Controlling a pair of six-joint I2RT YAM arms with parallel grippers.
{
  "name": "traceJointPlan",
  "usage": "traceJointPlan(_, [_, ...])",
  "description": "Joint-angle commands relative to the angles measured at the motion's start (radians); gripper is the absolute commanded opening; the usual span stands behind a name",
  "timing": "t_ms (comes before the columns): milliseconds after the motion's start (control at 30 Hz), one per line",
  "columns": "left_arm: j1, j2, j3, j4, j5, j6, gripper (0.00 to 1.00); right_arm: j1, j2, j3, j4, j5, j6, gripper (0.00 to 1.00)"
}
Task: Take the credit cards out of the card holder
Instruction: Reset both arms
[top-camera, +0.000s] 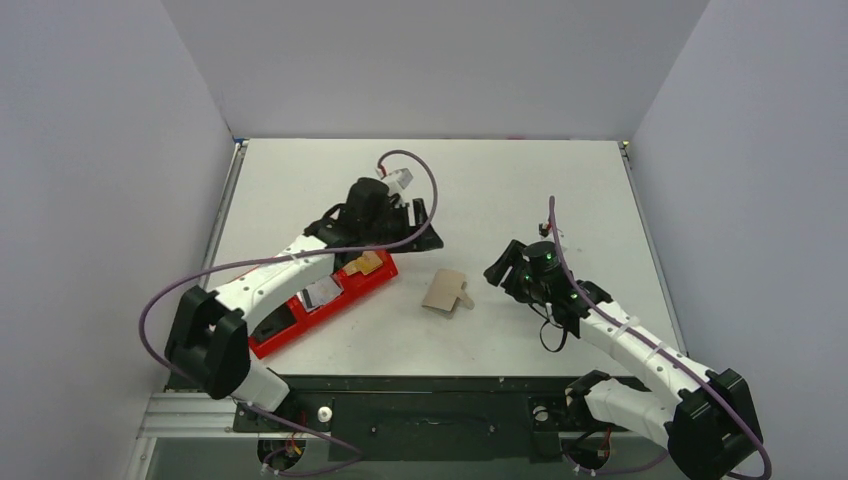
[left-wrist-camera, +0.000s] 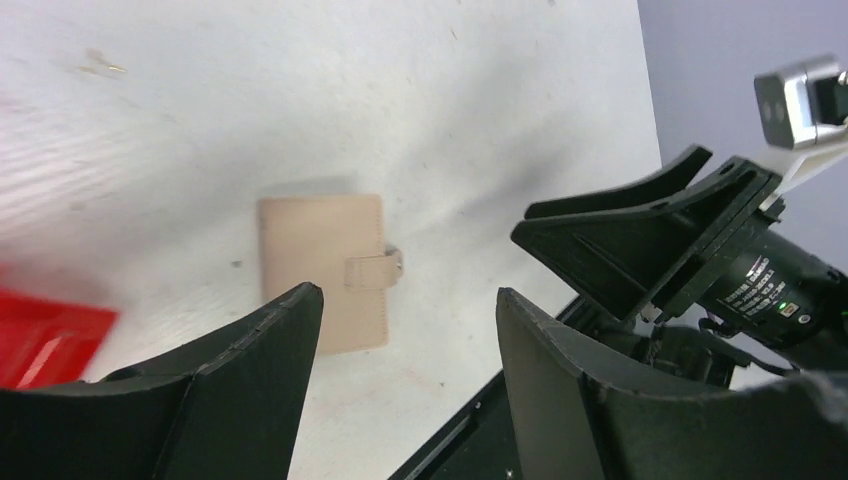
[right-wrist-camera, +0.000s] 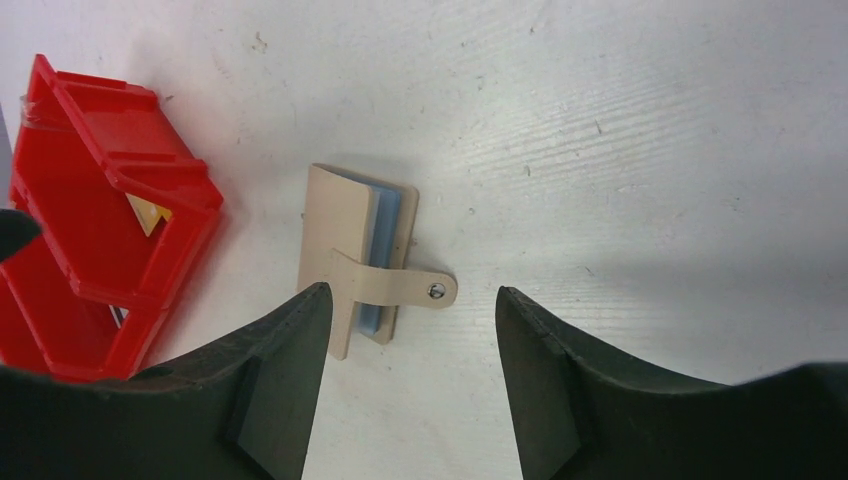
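Closely, grey walls (top-camera: 100, 150) enclose the white table (top-camera: 500, 190) bearing the card holder (top-camera: 446, 291)

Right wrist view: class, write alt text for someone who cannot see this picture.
A tan card holder lies on a white table, with a light blue card peeking from its edge and its snap tab sticking out to the right. The right claw, open, fills the bottom edge, and a red tray sits at the left.

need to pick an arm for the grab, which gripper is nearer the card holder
Right, narrowly. The right gripper is just to the card holder's right, jaws open toward it. The left gripper is farther back, near the red tray's far end, jaws open.
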Motion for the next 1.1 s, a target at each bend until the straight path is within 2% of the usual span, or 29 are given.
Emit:
traceJointPlan(0, [0.081, -0.153, -0.001, -0.171, -0.170, 0.053, 0.62, -0.005, -0.005, 0.063, 0.000, 0.029, -0.025, 0.58])
traceJointPlan(300, [0.166, -0.287, -0.034, -0.332, -0.321, 0.084, 0.63, -0.001, 0.024, 0.115, 0.001, 0.036, -0.044, 0.59])
traceJointPlan(533, [0.193, -0.331, -0.088, -0.324, -0.326, 0.076, 0.64, 0.006, 0.042, 0.156, 0.001, 0.051, -0.056, 0.59])
traceJointPlan(1067, [0.213, -0.339, -0.098, -0.325, -0.337, 0.081, 0.64, 0.008, 0.068, 0.189, -0.001, 0.069, -0.063, 0.59])
